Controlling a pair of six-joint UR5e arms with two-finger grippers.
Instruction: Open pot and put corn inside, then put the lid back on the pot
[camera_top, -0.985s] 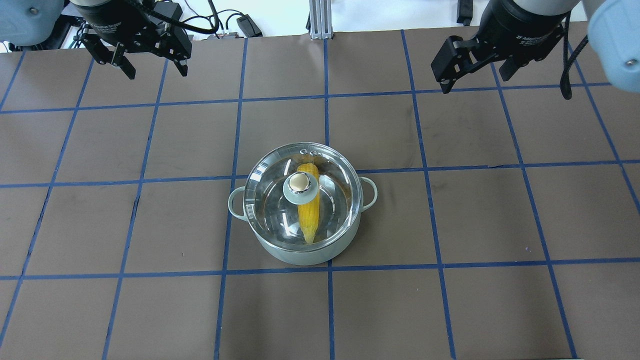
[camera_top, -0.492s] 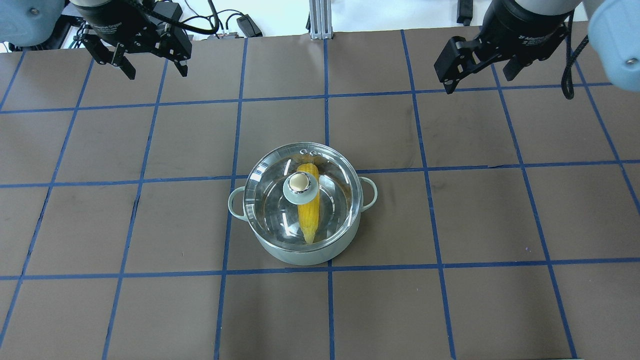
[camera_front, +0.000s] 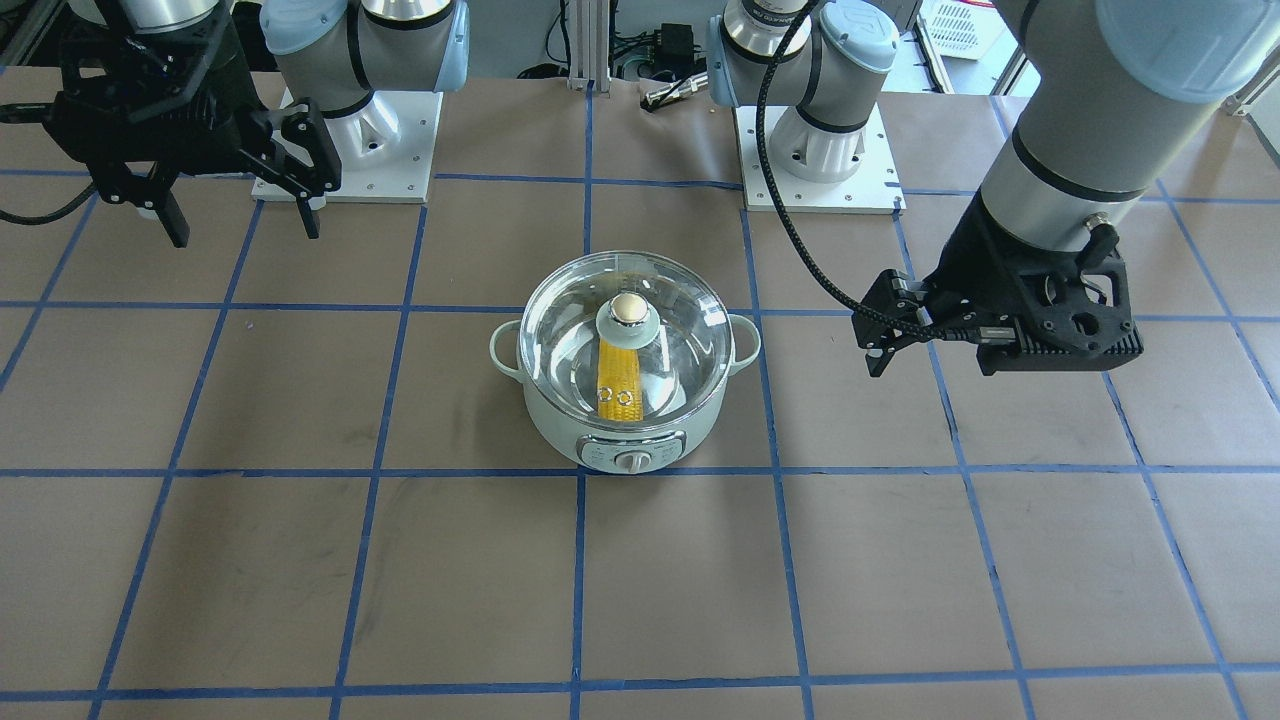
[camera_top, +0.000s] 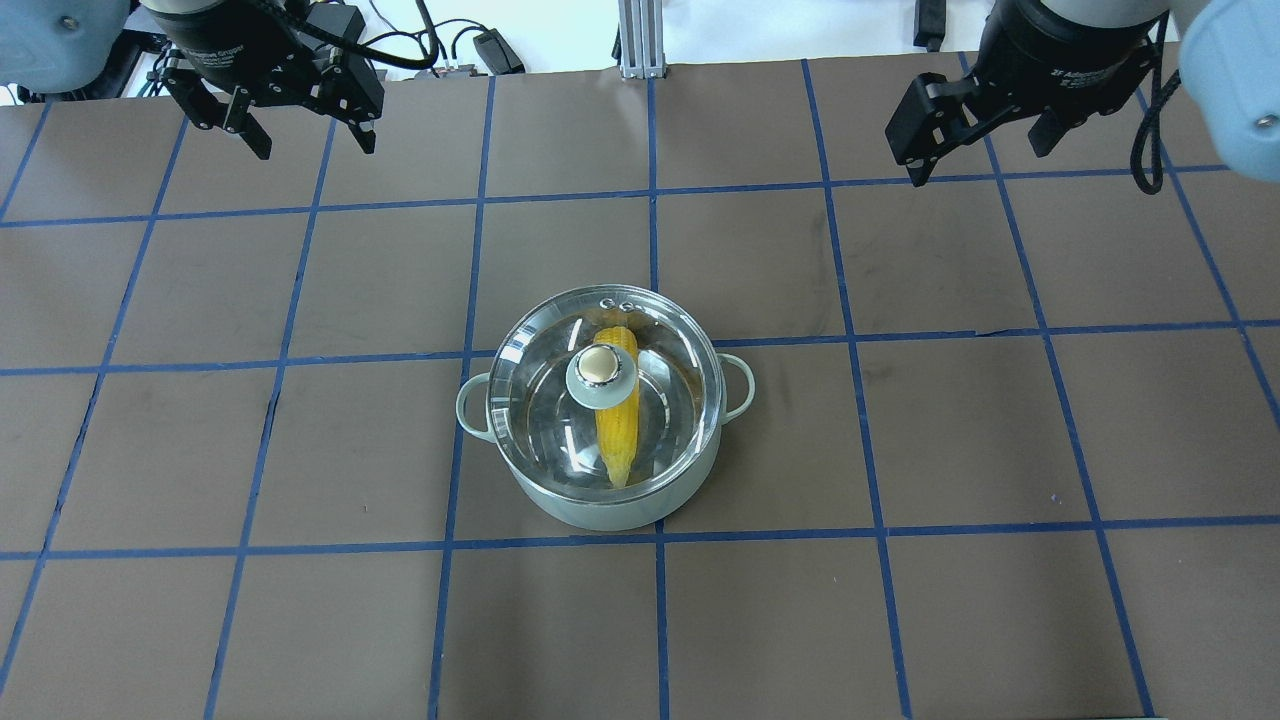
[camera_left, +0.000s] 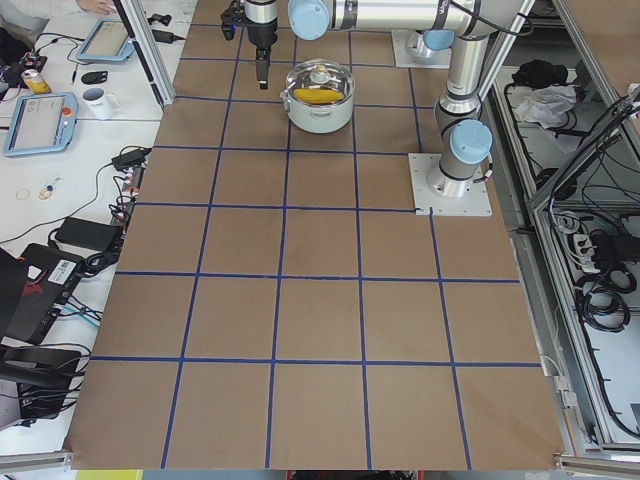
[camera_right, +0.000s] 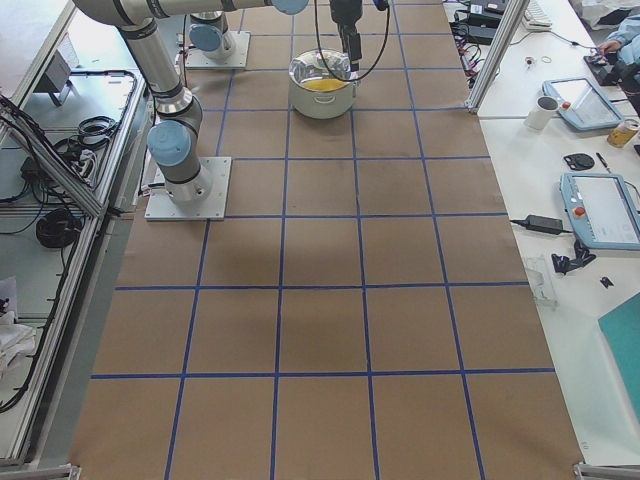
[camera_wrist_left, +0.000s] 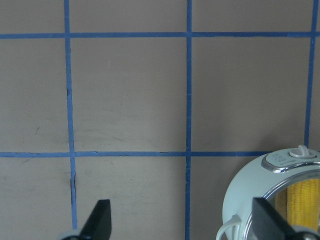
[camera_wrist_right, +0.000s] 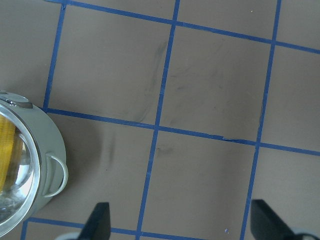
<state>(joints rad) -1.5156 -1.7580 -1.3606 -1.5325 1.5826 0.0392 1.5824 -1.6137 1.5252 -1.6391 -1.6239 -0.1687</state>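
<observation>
The pale mint-green pot (camera_top: 600, 512) stands mid-table, its control panel (camera_front: 632, 455) facing away from me. The clear glass lid (camera_top: 540, 400) sits on it, knob (camera_top: 602, 374) on top. The yellow corn (camera_top: 620, 430) lies inside, seen through the glass, as in the front view (camera_front: 618, 385). My left gripper (camera_top: 308, 140) is open and empty, high above the table, far from the pot. My right gripper (camera_top: 978, 150) is open and empty, also high and far off. The left wrist view shows the pot (camera_wrist_left: 260, 192) at the lower right; the right wrist view shows the pot (camera_wrist_right: 42, 150) at the left edge.
The table (camera_top: 900, 450) is brown with a blue tape grid. The arm bases (camera_front: 350, 150) stand at its robot side. Cables and an aluminium post (camera_top: 640, 40) lie past the far edge. Tablets and mugs sit on a side bench (camera_right: 590, 110).
My right gripper has moved a little right, away from the pot. The left gripper, pot, lid and corn have not moved.
</observation>
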